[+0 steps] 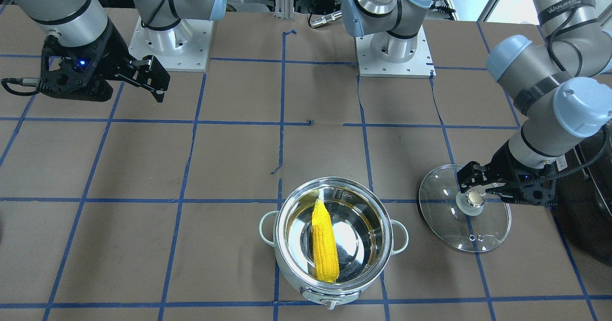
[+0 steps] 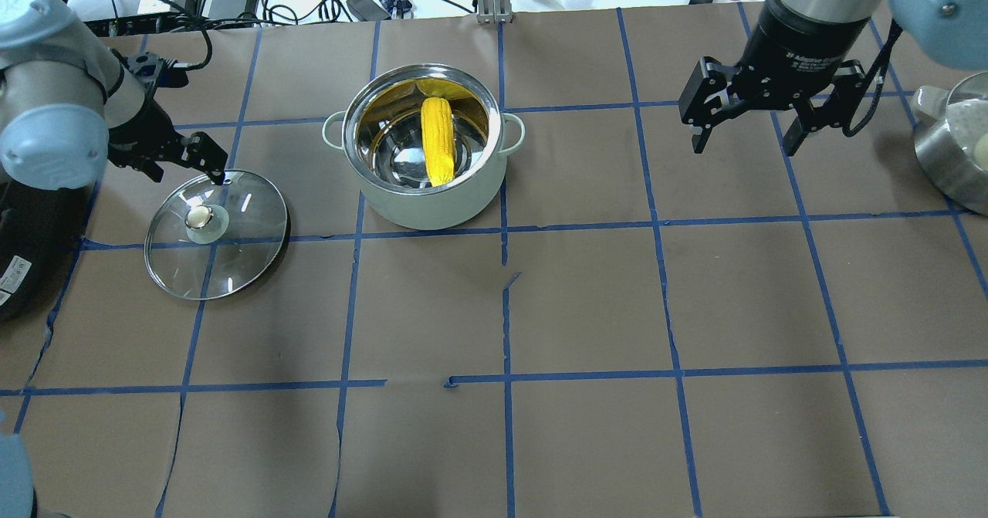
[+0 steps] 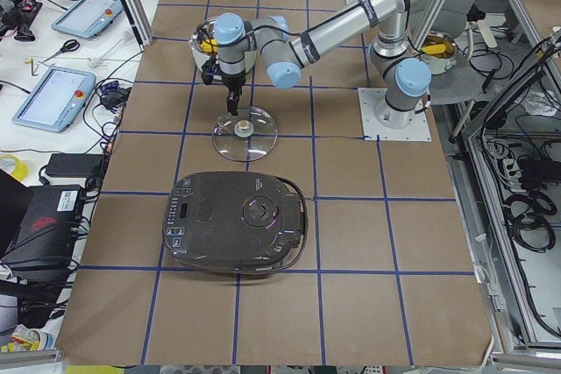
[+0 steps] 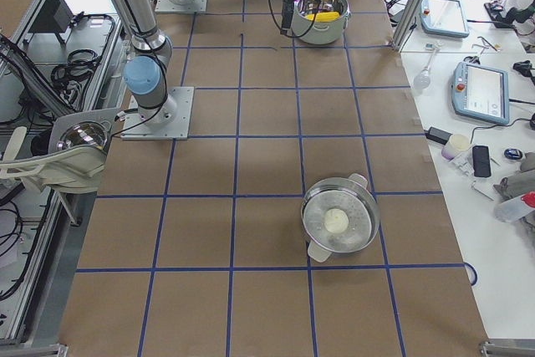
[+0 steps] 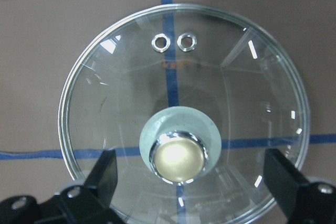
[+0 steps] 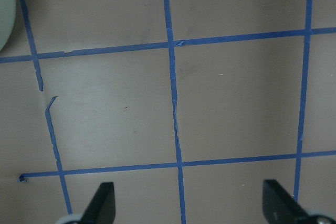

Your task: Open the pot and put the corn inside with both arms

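**Item 1, left edge, far side.** The left gripper (image 5: 190,161) is hovering over the glass lid (image 2: 231,255). Its jaws are spreading wide above the lid knob (image 2: 199,215) and are gripping nothing. The lid is lying flat on the table (image 2: 587,309), well apart from the pot.

**Item 2, far edge, left of centre.** The pot (image 2: 432,213) is standing open. The corn (image 2: 436,143) is lying inside it, across the steel bottom, with one end leaning toward the inner wall.

**Item 3, toward the far right corner.** The right gripper (image 2: 745,147) is hanging above bare table, jaws spread and carrying nothing.

**Step in hand.** Both parts of the task are looking complete, since the lid is off and the corn is in. The next move probably calls only for raising the left gripper straight up away from the knob and drawing both arms back without nudging the lid.

**Hidden or unclear:**
- The black appliance (image 3: 237,221) by the left edge is showing only as a sliver in the overhead view.
- The height of the left fingers above the knob is not readable.
- The corn's tip is merging with its yellow reflection in the steel.
- A second steel pot (image 2: 945,167) at the right edge is being cut off, with something pale inside it.
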Controlling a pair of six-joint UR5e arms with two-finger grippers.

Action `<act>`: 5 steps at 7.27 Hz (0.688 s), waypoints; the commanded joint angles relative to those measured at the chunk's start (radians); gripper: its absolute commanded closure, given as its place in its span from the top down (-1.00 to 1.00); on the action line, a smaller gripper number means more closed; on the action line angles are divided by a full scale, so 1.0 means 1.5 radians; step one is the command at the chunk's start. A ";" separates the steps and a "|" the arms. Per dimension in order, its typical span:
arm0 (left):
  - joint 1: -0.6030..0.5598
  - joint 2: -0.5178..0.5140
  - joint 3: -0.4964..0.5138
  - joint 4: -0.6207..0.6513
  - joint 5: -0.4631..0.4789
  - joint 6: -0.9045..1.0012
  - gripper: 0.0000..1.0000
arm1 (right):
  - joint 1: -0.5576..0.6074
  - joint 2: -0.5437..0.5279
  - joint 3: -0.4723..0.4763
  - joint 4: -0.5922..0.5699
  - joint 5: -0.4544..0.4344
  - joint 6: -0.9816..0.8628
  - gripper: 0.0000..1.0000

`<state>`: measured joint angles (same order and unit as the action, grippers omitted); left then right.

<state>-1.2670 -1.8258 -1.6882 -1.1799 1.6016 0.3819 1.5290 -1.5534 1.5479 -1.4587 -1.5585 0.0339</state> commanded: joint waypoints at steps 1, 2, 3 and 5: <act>-0.080 0.049 0.129 -0.199 0.001 -0.115 1.00 | 0.003 -0.014 0.009 -0.005 -0.037 0.009 1.00; -0.124 0.066 0.152 -0.214 0.000 -0.174 1.00 | 0.003 -0.014 0.005 -0.005 -0.024 0.029 1.00; -0.169 0.081 0.160 -0.222 0.000 -0.217 1.00 | 0.003 -0.013 0.005 -0.005 -0.027 0.031 1.00; -0.244 0.124 0.172 -0.274 0.020 -0.261 1.00 | 0.004 -0.013 0.003 -0.013 -0.029 0.032 1.00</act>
<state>-1.5622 -1.6788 -1.4398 -1.5301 1.6084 0.0349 1.5350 -1.5725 1.5549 -1.4727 -1.5981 0.0790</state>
